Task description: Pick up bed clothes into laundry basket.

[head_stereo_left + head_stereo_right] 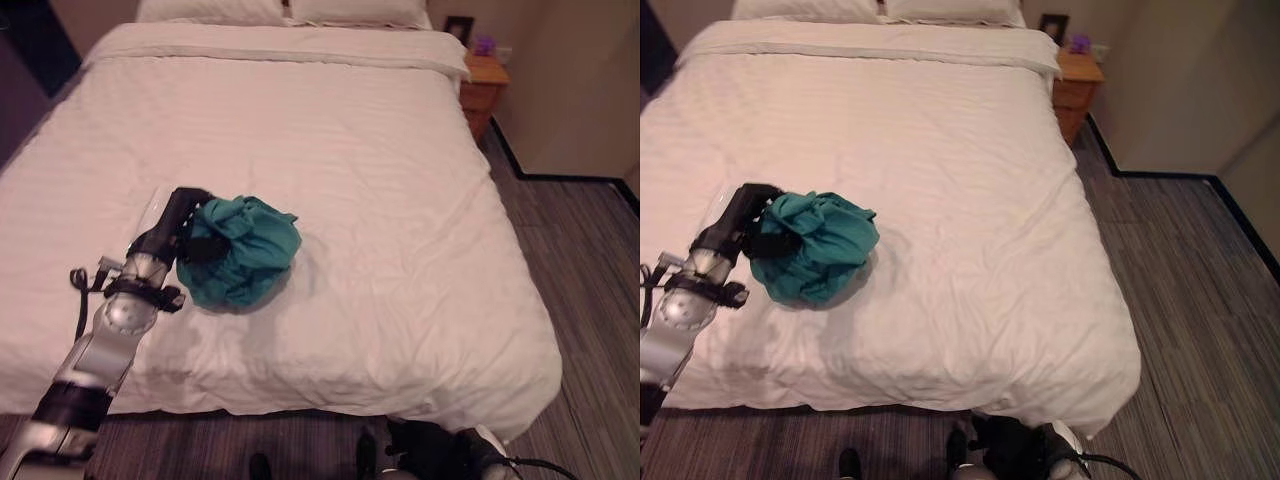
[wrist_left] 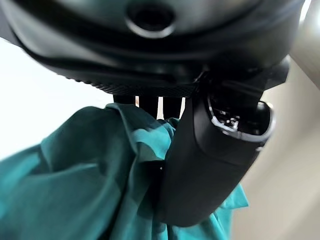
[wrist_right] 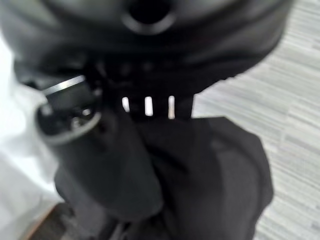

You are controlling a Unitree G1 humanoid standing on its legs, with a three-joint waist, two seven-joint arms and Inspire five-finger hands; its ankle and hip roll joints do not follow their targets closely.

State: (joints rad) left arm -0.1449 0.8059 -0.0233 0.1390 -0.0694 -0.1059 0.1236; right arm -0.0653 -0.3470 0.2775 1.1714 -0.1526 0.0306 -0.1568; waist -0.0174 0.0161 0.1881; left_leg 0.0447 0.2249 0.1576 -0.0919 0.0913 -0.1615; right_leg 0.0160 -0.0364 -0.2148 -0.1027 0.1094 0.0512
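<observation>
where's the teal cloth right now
The bunched teal cloth hangs above the white bed, toward its foot end on the robot's left, with the left hand gripping its near-left edge; the wooden nightstand is far off by the headboard.

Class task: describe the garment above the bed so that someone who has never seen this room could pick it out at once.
Start at the large white bed. Above its near left part hangs a crumpled teal garment, gripped by the robot's left hand. It is the bed's one coloured thing; sheets and pillows are white.
</observation>
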